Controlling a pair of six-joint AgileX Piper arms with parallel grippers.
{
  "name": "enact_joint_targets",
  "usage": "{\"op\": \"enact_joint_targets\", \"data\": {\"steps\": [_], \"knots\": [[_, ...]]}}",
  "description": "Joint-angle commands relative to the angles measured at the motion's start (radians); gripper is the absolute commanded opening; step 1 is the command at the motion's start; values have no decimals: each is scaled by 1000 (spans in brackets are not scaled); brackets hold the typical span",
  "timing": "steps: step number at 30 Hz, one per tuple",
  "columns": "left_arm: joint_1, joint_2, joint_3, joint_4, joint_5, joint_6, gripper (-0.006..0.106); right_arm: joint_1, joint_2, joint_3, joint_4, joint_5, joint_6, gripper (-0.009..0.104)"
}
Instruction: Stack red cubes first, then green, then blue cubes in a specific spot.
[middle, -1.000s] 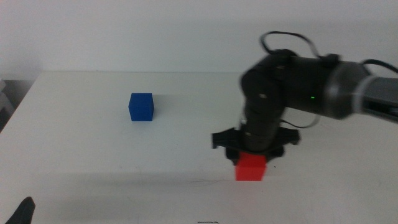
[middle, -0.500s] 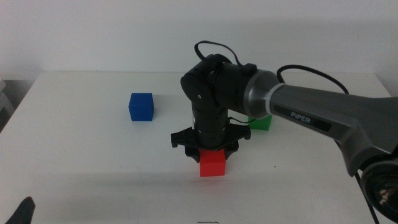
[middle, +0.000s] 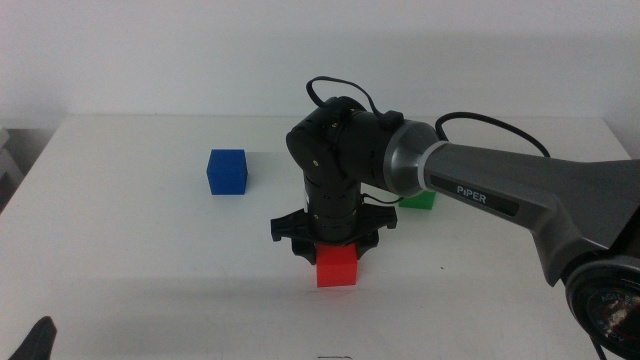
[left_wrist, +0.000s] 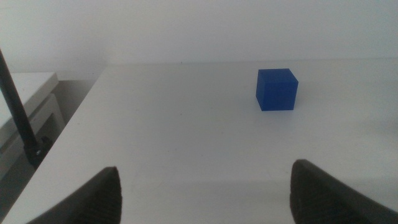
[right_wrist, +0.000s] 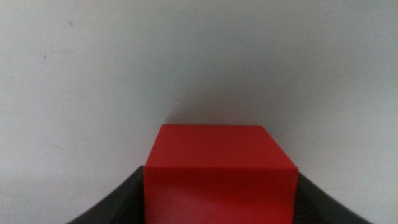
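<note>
Near table centre, toward six o'clock: small solid bright-red cube (middle: 337, 267) with plain matte faces, pinched between the dark jaws of the right gripper (middle: 333, 252). Jaws closed snugly against two opposite sides of that cube, as seen in the right wrist view (right_wrist: 219, 171); whether resting on the white table (middle: 140, 240) or held just above it, cannot tell. Reaching in from three o'clock, a grey arm marked PIPER (middle: 500, 195), wrist pointing straight down over the red cube.

At about ten o'clock from the red cube, well apart: small solid dark-blue cube (middle: 227, 171) standing alone on the table. At about two o'clock, a small solid green cube (middle: 419, 199), mostly hidden behind the arm.

Down at the seven o'clock corner, waiting: left gripper (left_wrist: 205, 193), jaws spread wide, holding nothing, facing the dark-blue cube (left_wrist: 277, 89) from afar.
</note>
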Motion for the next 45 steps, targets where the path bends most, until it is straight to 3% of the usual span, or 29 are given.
{"op": "enact_joint_targets", "data": {"steps": [1,5,9,17,27,45], "knots": [[-3,-21,-3,-11,-83,-1,91,-1,-63,-27,-10,-17,2,55],[-3,-21,-3,-11,-83,-1,91,-1,-66,-27,-7,-15,2,75],[-3,-21,-3,-11,-83,-1,91,7,-125,-27,-17,0,2,86],[-3,-21,-3,-11,-83,-1,91,-73,-275,-28,-155,-3,-10,87],[-3,-21,-3,-11,-83,-1,91,-236,-238,-28,-295,-164,-27,87],[-3,-21,-3,-11,-83,-1,91,-324,-99,-28,-236,-275,-24,87]]}}
